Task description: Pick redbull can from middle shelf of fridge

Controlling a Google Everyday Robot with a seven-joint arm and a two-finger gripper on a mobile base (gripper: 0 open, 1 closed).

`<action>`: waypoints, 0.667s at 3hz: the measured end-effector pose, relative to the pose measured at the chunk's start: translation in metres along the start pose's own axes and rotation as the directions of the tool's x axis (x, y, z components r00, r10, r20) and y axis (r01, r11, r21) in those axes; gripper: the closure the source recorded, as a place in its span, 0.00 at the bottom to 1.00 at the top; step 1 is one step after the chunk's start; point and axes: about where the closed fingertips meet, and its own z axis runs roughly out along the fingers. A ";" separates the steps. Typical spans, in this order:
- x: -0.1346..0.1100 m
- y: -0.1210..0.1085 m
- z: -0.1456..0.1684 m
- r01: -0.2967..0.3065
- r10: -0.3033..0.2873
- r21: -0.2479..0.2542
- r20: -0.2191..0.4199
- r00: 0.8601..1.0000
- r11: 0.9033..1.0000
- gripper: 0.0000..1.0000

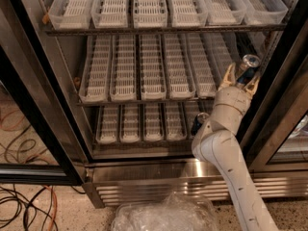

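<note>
The fridge point(159, 184) stands open, with three racks of white slotted trays. My gripper point(242, 74) reaches in at the right front end of the middle shelf point(153, 66). Its yellow fingers point(226, 76) stand on either side of the redbull can point(250, 61), a slim can with a shiny silver top and a blue body, leaning between them. The can's lower part is hidden behind the gripper, so I cannot tell whether it rests on the tray. My white arm rises from the lower right.
A darker navy can point(198, 123) stands on the bottom shelf, just left of my arm. The black door frame point(281, 105) is close on the right. A clear plastic bag point(163, 214) and cables point(24, 206) lie on the floor.
</note>
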 end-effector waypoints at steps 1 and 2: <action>-0.001 -0.002 0.011 0.001 -0.001 0.019 -0.002 1.000 1.000 0.42; 0.002 -0.004 0.017 0.003 -0.003 0.036 -0.011 1.000 0.999 0.43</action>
